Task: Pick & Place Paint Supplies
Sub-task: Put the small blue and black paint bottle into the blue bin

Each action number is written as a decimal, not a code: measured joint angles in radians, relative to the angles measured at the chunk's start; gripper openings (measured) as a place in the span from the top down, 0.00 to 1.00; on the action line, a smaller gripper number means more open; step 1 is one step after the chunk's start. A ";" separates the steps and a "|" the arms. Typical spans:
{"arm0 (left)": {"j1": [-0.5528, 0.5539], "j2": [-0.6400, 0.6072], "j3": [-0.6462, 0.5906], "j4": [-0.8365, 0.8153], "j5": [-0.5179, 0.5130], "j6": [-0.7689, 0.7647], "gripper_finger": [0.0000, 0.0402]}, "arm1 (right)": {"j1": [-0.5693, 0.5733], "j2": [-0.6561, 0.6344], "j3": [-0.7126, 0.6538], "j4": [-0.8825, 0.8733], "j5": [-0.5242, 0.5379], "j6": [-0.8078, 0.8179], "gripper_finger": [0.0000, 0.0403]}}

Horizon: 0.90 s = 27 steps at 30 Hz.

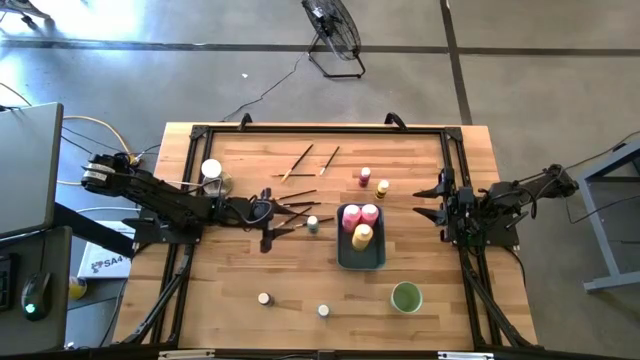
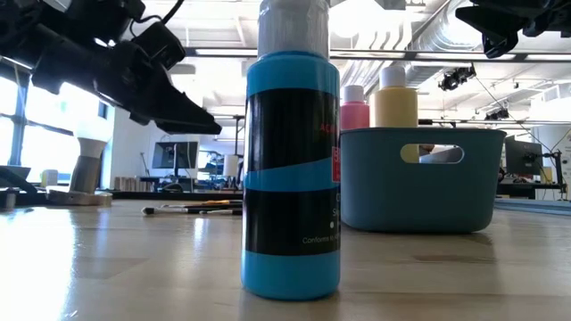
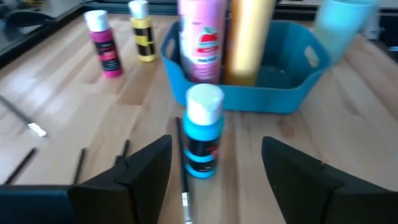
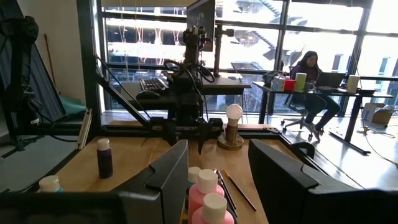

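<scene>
Blue paint bottle (image 3: pixel 203 132), white-capped with a dark label band, stands upright on the wooden table (image 1: pixel 240 300) just left of the blue-grey tray (image 1: pixel 343 256), mid-frame in the high view. The left gripper (image 3: pixel 214 171) hangs to the left of it with fingers spread wide, holding nothing (its dark tips stop short of the bottle). Risk, as I judge it: a sideways move could clip and topple the bottle onto the thin paintbrushes (image 1: pixel 293 205) lying beside it. The right gripper (image 1: pixel 432 198) waits open and empty at the right.
</scene>
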 joint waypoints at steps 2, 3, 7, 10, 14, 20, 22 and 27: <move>0.000 0.000 0.000 0.000 0.018 0.001 0.37 | 0.000 0.000 0.000 0.000 0.000 0.000 0.60; 0.000 0.000 0.000 0.000 0.018 0.001 0.37 | 0.000 0.000 0.000 0.000 0.000 0.000 0.60; 0.000 0.017 0.000 0.011 -0.046 0.001 0.36 | 0.000 0.000 0.000 0.000 0.000 0.000 0.60; 0.000 0.036 0.000 0.035 -0.087 0.001 0.36 | 0.000 0.000 0.000 0.000 0.000 0.000 0.60; 0.000 0.082 0.001 0.083 -0.087 0.001 0.36 | 0.000 0.000 0.000 0.000 0.000 0.000 0.60; 0.000 0.168 0.062 0.104 -0.071 0.002 0.36 | 0.000 0.000 0.000 0.000 0.000 0.000 0.60; 0.008 0.193 0.080 0.098 -0.072 0.002 0.36 | 0.000 0.000 0.000 0.003 0.000 0.000 0.60; 0.060 0.250 0.114 0.085 -0.059 -0.034 0.36 | 0.000 0.000 0.000 0.003 0.000 0.000 0.60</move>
